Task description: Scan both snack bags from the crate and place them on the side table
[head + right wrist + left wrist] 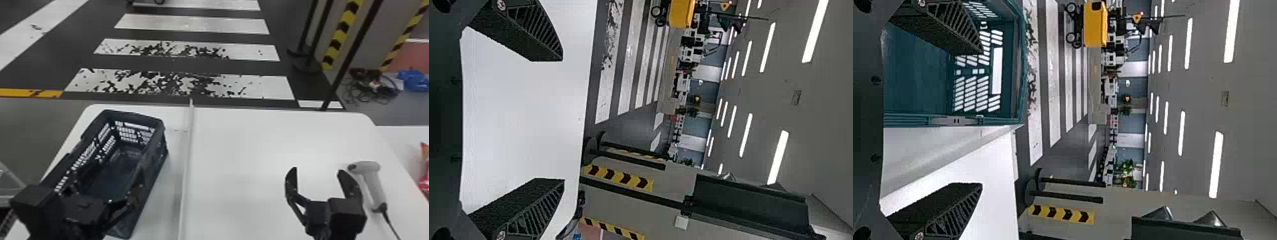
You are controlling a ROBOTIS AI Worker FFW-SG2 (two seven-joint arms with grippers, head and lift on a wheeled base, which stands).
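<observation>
Crate (158, 153) stands toward my 11 o'clock, and my left gripper (107, 182) points forward above its near part, fingers spread, grasping nothing. At 2 o'clock my right gripper (318, 171) points forward over white table (239, 159), also released. Head view gives me red snack bag (425, 178) farther toward 2 o'clock, on side table (402, 140); left wrist view gives distant yellow machine (1095, 26).
</observation>
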